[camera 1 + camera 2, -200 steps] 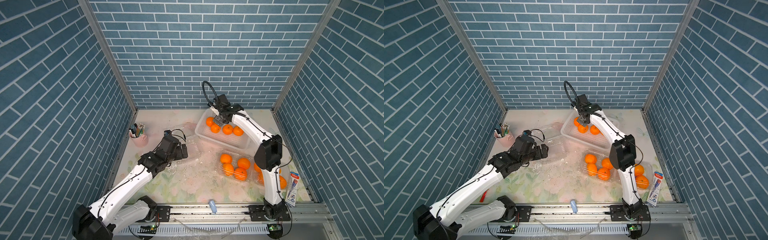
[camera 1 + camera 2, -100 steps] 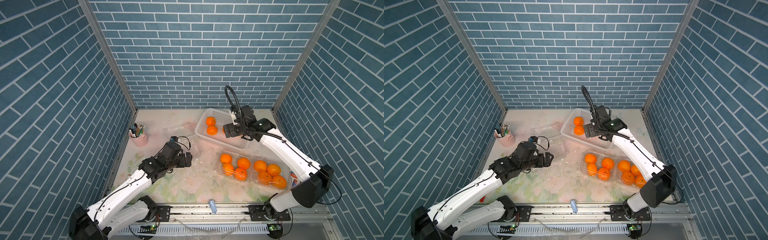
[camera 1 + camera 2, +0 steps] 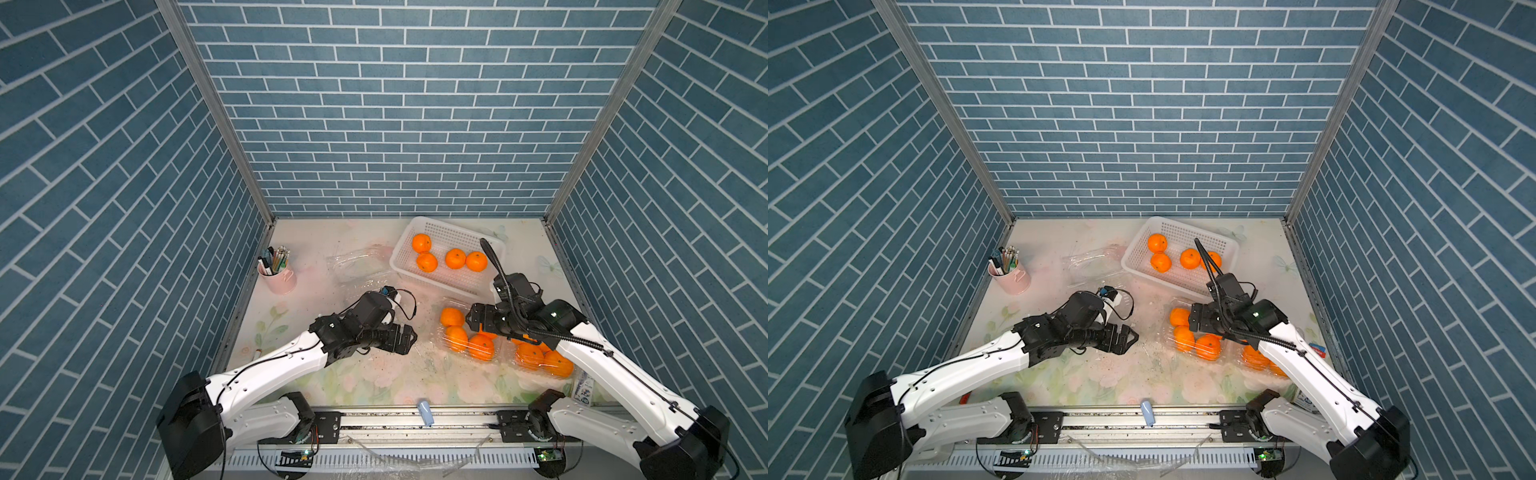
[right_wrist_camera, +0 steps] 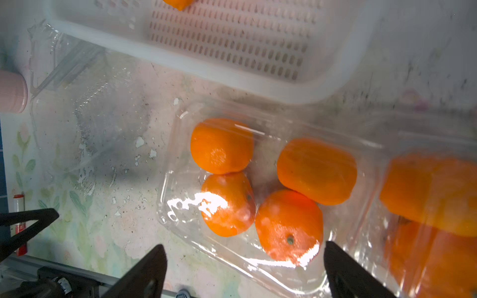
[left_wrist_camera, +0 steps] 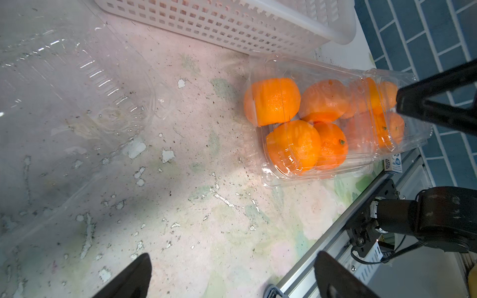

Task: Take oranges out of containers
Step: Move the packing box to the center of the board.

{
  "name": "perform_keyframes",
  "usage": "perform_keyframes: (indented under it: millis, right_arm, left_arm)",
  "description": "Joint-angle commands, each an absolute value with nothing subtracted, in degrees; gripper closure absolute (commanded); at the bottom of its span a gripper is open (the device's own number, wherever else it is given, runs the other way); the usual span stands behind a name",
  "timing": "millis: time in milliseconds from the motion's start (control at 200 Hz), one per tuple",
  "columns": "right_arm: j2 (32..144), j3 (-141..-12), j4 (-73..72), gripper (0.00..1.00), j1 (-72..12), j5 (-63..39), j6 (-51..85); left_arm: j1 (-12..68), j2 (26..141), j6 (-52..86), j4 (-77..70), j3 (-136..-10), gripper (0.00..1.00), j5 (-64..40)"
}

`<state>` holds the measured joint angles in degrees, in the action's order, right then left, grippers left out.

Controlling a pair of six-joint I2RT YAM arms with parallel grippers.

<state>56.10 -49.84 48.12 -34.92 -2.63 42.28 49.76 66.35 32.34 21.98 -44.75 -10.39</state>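
Right gripper: hanging wide open just above the clear box, lower right of a top view
Oranges: four sitting inside, directly ahead of its jaws
Left gripper: gaping empty, hovering farther left, so the right arm is nearer

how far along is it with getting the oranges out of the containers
Done: four oranges lie in the white basket, and an empty container lies beside it. In hand: nothing; the right gripper hovers open over a full container, and the left gripper is open and empty too. Left: its four oranges and those in a second full container, both apparently closed.
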Motion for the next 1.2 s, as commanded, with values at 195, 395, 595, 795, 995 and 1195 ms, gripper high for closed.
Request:
perform_keyframes:
  millis: [195,395,595,795,995,1195]
  right_arm:
    - [47.44,-44.8,54.75,0.1,-35.14,-2.3,55.5]
    - [44.87,-43.04,57.25,0.1,-35.22,-0.09,57.91]
    - [47.69,-42.44,52.54,0.11,-35.16,0.07,57.01]
    - [55.11,-46.06,50.79,0.11,-35.07,1.86,53.68]
    - [59.39,-47.11,49.29,0.1,-34.63,3.0,50.62]
    - [63.39,-46.53,43.53,0.14,-34.63,-3.68,48.17]
  left_arm:
    - [49.92,75.71,30.2,18.11,-51.34,0.01,-13.45]
    - [49.75,82.38,26.48,19.17,-57.0,0.01,-14.52]
    - [49.11,88.77,24.36,18.61,-62.08,0.01,-17.06]
    - [47.77,94.9,23.52,18.99,-66.5,0.02,-19.6]
    - [47.7,98.03,23.1,20.33,-69.43,0.06,-19.78]
    - [47.64,97.36,23.12,20.92,-68.86,0.1,-20.17]
